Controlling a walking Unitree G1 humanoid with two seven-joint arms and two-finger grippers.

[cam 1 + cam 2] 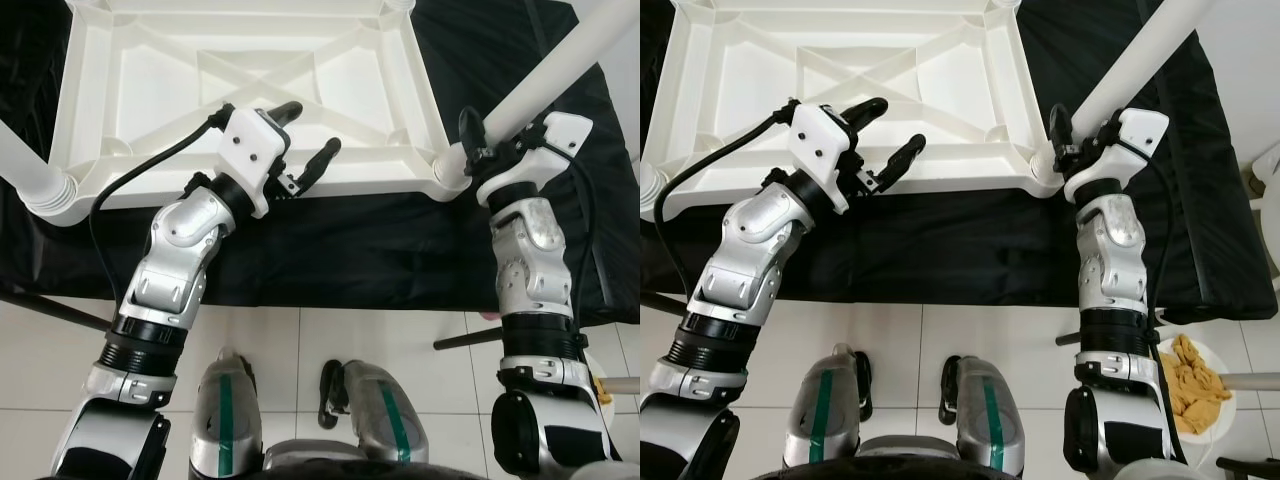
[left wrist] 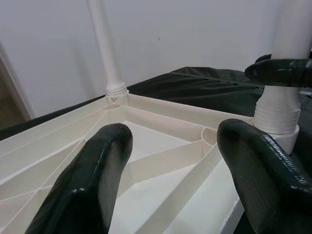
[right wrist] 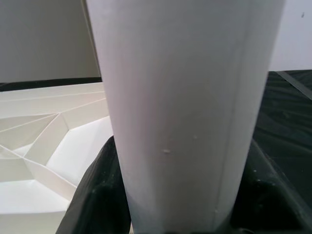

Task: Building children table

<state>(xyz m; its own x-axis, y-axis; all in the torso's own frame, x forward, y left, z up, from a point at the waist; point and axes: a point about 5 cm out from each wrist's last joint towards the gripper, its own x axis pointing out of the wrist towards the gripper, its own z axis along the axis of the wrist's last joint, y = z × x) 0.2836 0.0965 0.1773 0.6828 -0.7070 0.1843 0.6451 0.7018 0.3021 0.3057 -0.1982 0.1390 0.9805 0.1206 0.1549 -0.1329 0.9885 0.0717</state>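
A white plastic table top (image 1: 250, 80) lies upside down on a black cloth, its ribbed underside facing up. White legs stand in its corners. My right gripper (image 1: 490, 135) is shut on the near right leg (image 1: 555, 65) just above its threaded socket; the leg (image 3: 185, 107) sits between the fingers in the right wrist view. My left gripper (image 1: 300, 135) hovers open over the near rim of the table top, holding nothing. Its fingers (image 2: 92, 180) frame the ribs and a far leg (image 2: 105, 48).
The near left leg (image 1: 30, 170) stands at the table top's left corner. The black cloth (image 1: 350, 250) covers a low surface with a white tiled floor (image 1: 300, 350) before it. A bowl of yellow cloth (image 1: 1195, 380) sits on the floor at the right.
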